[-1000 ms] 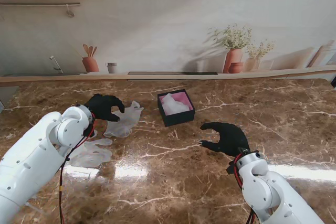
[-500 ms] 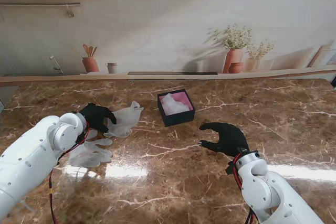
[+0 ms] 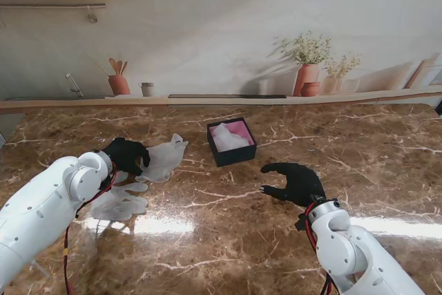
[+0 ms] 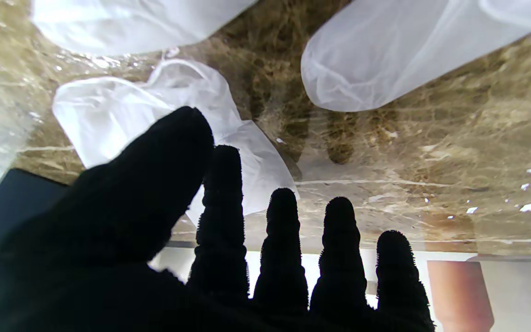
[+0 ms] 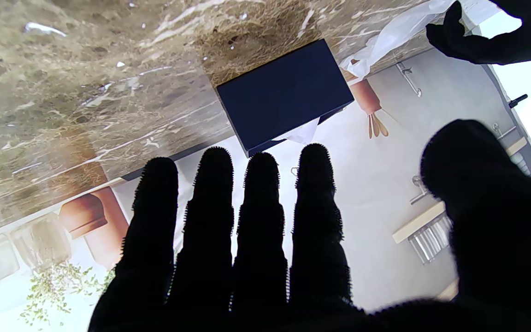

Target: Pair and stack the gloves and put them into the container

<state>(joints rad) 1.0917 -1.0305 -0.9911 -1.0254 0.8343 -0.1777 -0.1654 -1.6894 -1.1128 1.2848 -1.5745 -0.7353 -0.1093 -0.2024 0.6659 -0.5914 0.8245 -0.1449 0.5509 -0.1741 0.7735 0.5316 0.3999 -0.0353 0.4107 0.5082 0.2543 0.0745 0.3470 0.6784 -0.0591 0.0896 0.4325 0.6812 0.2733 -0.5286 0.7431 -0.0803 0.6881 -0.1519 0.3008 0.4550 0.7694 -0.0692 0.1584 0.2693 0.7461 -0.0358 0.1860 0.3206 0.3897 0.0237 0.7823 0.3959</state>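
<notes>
Left hand (image 3: 127, 155) hovered spread and empty over two translucent gloves (image 3: 164, 158) near the counter's (image 3: 228, 240) left edge, the pairing step seemingly pending, needing a grasp next

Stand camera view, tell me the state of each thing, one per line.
Left hand: open, holding nothing, over the gloves.
Right hand: open, holding nothing.
Farther glove: flat on the table.
Nearer glove: flat, not stacked.
Container: open, white material already inside.
</notes>
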